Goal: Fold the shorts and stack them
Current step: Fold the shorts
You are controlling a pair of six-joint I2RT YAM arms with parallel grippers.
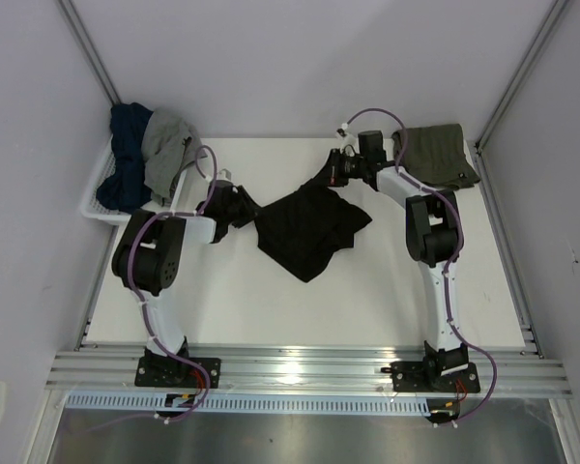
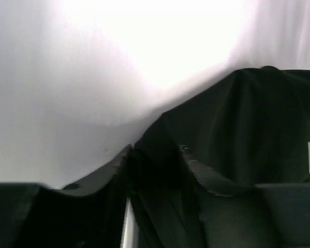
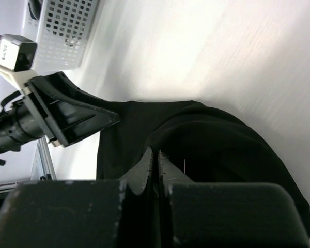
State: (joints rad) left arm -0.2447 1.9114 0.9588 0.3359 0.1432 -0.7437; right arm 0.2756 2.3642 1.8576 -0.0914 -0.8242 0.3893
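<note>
The black shorts (image 1: 309,230) lie crumpled mid-table, stretched between both grippers. My left gripper (image 1: 244,206) is at their left corner. In the left wrist view its jaws stand apart and dark cloth (image 2: 237,134) fills the gap at the left gripper (image 2: 157,155), so I cannot see whether it is pinched. My right gripper (image 1: 333,176) is at the shorts' far corner, which rises to a peak. Its fingertips (image 3: 150,160) are pressed together on the black cloth (image 3: 222,144). The olive-green shorts (image 1: 440,155) lie folded at the back right.
A white basket (image 1: 95,203) at the back left holds blue and grey clothes, and shows again as the basket (image 3: 62,31) in the right wrist view. Purple-grey walls close in the table on both sides. The right arm's elbow (image 1: 430,227) stands just in front of the olive pair.
</note>
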